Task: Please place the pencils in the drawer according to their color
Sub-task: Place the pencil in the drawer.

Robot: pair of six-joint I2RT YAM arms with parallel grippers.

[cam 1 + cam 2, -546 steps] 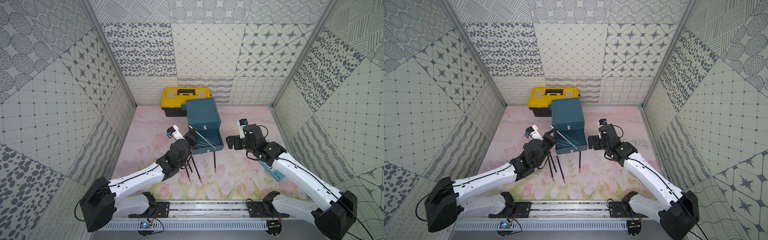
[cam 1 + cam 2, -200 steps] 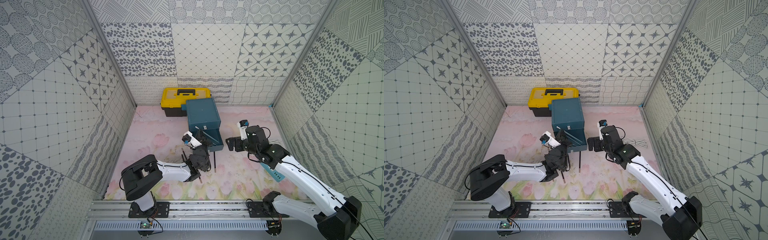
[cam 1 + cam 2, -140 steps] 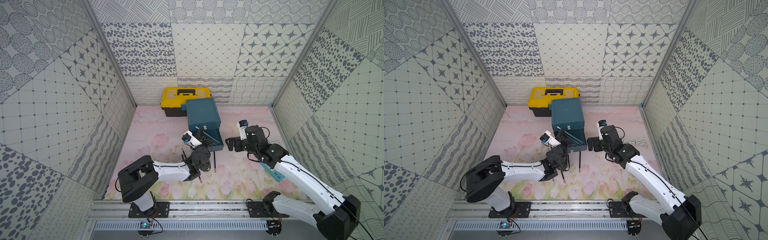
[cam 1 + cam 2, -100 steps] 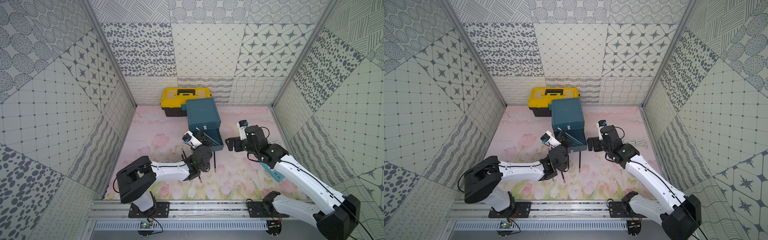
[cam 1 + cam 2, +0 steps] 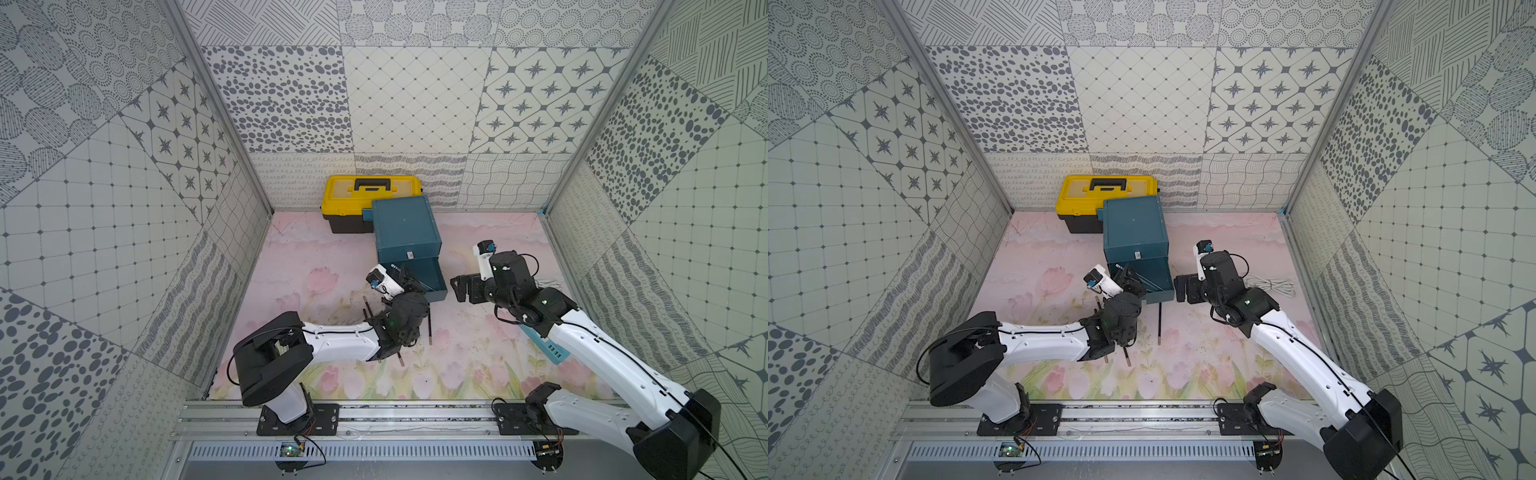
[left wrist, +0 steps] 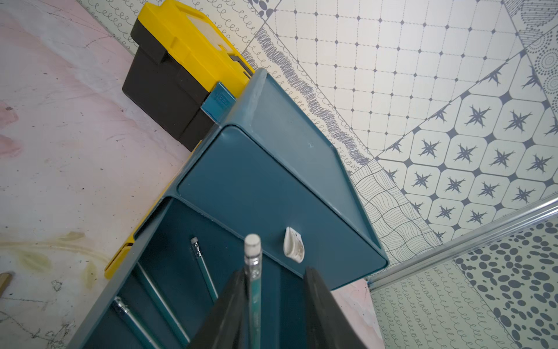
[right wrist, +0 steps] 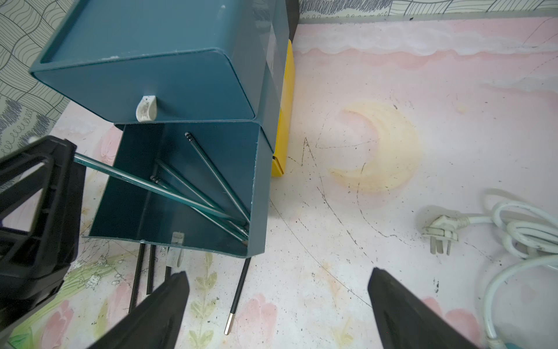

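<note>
- Nearest, black pencils (image 7: pixel 238 290) are seen on the floral mat just in front of the cabinet (image 5: pixel 405 226), some partly hidden under the left arm; these are judged not yet sorted.
- Beyond them, the left gripper (image 6: pixel 274 272) is held over the pulled-out middle drawer (image 7: pixel 120 196). Its jaws stand parted, and a silver-grey pencil (image 6: pixel 253 290) touches only one finger, eraser end up, its other end propped in the drawer's near right corner.
- The step in hand is judged to be the drop of this pencil. Next, the gripper must be lifted clear so that the pencil falls flat inside the rim.
- To the right, the right gripper (image 7: pixel 279 273) is held wide apart and empty.
- In the drawer, three more silver-grey pencils (image 7: pixel 217 178) are laid, fanned from that corner.
- The top drawer (image 7: pixel 181 84) is shut; the contents of the yellow bottom drawer (image 7: pixel 285 121) cannot be seen.
- Farthest, a yellow toolbox (image 5: pixel 370 195) is set just behind the cabinet.
</note>
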